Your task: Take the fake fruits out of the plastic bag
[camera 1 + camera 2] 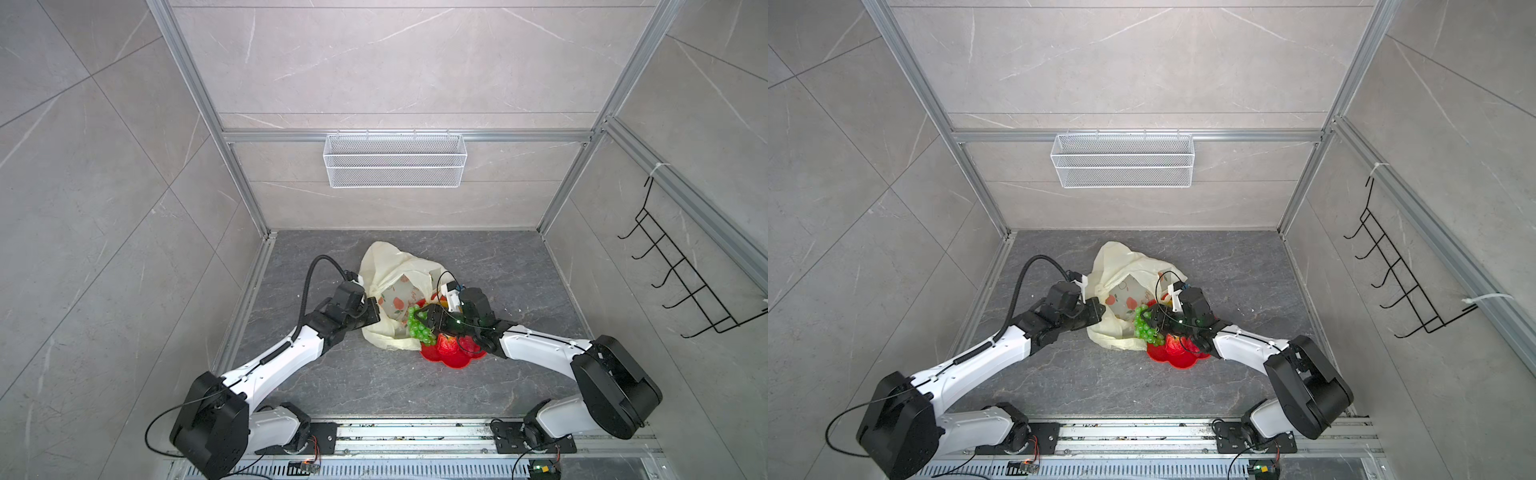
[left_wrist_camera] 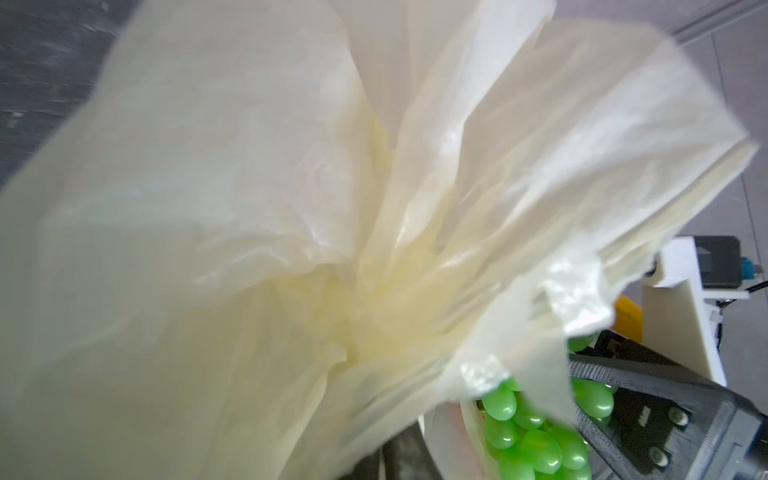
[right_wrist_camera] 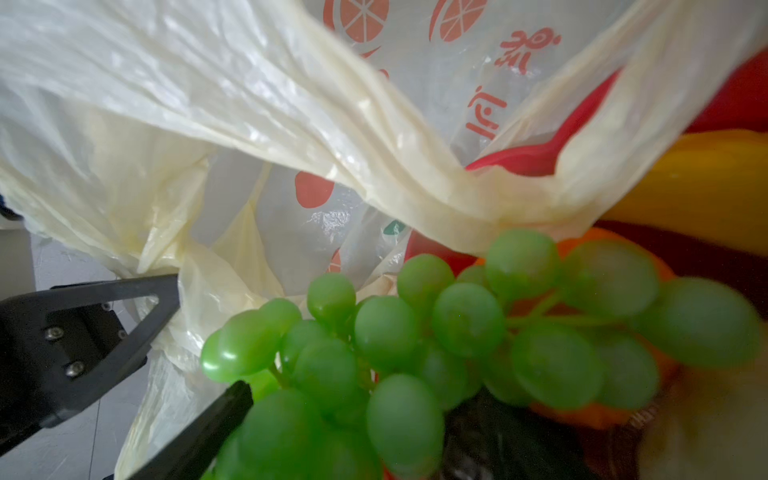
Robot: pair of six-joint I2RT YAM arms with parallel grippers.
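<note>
The fake fruits [image 1: 448, 345], small glossy plastic pieces, show in both top views. Some sit on a red flower-shaped plastic plate [image 1: 455, 365] under the right end effector [image 1: 422, 316]. Others lie at the mouth of the thin pale-yellow plastic bag [image 1: 386, 266] on the dark grey stone tabletop [image 1: 374, 386]. A green plastic grape bunch [image 1: 420, 333] lies at that end effector's tips. The left end effector [image 1: 375, 311], opposite the right one, is clenched on the bag's rim.

In the left wrist view, crumpled bag film hides most of the left fingers. The grapes lie beyond it, beside one of the right fingers [image 2: 665, 411].

In the right wrist view, the bunch fills the space before the widely spread right jaws; I cannot tell whether they grip it. A yellow banana [image 3: 706, 187] and an orange [image 3: 594, 243] lie just beyond the grapes.
</note>
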